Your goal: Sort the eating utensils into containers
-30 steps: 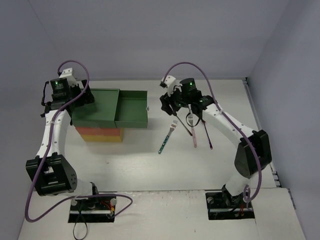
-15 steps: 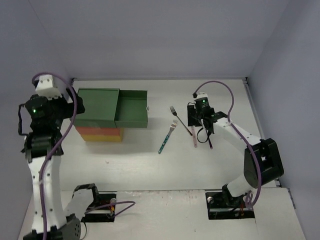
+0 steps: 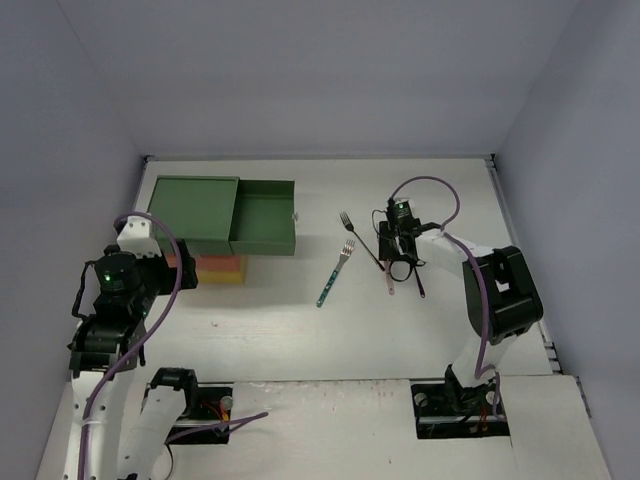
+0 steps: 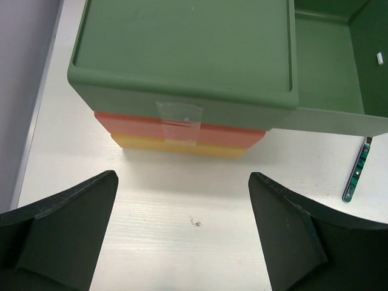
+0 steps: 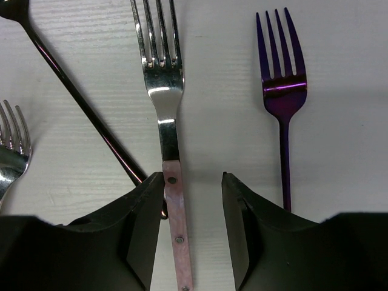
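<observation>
From above, the right gripper (image 3: 391, 256) is low over the table in a loose cluster of forks. The stacked drawer unit (image 3: 195, 203) stands well off to its side. The unit's green top drawer (image 3: 265, 232) is pulled out toward the forks, likely so a utensil can be dropped straight in.

The left wrist camera shows the left gripper (image 4: 182, 179) with its fingers spread wide and nothing between them. The unit sits just ahead of the tips, its orange-red and yellow drawers pushed in. The teal handle of a fork (image 4: 357, 173) lies further ahead, off to one side and below the open drawer's edge. This arm is still drawing back from the unit.

In the right wrist camera the jaws are parted on either side of the pink-handled fork (image 5: 165, 121), not yet pressed against its handle. They line up with the handle, which suits a pinch across its narrow width. A purple fork (image 5: 283, 91) lies just outside one finger. A dark slim handle (image 5: 79, 97) runs slantwise under the other finger, close enough that closing could nudge it.
</observation>
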`<action>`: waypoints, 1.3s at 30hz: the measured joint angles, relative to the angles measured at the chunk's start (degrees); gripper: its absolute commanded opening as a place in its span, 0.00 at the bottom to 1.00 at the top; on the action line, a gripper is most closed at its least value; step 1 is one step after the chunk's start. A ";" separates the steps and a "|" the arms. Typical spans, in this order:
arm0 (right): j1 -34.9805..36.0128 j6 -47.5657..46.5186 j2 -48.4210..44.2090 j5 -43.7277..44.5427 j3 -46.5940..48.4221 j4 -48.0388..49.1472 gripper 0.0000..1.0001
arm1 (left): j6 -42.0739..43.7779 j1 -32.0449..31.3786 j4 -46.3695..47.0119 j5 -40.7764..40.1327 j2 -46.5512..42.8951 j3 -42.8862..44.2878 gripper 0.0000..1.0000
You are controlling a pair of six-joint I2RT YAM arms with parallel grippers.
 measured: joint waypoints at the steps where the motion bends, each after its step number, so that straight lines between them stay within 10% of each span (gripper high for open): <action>1: -0.08 0.03 0.47 -0.25 0.02 0.32 0.39 | 0.00 -0.25 -0.12 -0.18 -0.61 -0.49 0.87; 7: -0.53 0.24 2.18 -0.94 0.71 1.82 0.34 | -0.19 -1.11 0.25 -0.84 -5.36 -3.35 0.87; 13: -1.61 0.05 3.13 -1.58 0.92 2.44 0.01 | -1.15 -1.37 1.00 -0.88 -6.35 -6.64 0.87; 25: -0.45 -4.41 -2.89 -6.18 5.27 0.45 0.00 | -1.53 -1.89 1.37 -1.09 -6.81 -8.65 0.87; 39: 19.29 -9.81 -1.56 -11.95 48.98 2.87 0.00 | -1.53 -1.89 1.74 -1.13 -6.52 -8.76 0.87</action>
